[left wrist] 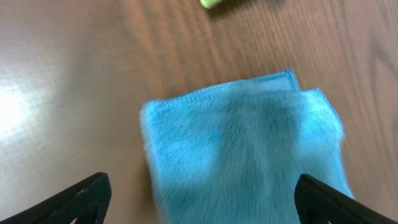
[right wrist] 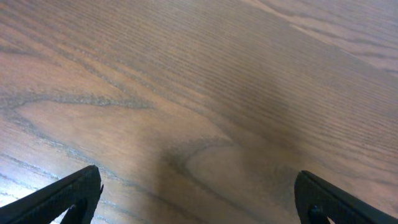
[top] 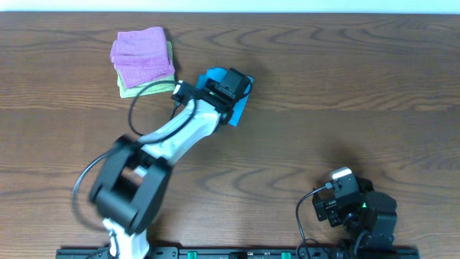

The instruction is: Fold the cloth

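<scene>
In the upper middle of the table (top: 345, 72), the left claw (left wrist: 200, 193) hangs spread over the cloth (left wrist: 249, 149), seemingly folded already; another fold would need an edge pinched.

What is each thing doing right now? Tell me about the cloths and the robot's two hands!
blue cloth: folded, lying flat on the table, nothing gripping it
pink cloth: folded, stacked on top of the green cloth
green cloth: folded, under the pink cloth, only its edges showing
left gripper: open, above the blue cloth
right gripper: open, over bare wood, holding nothing
</scene>
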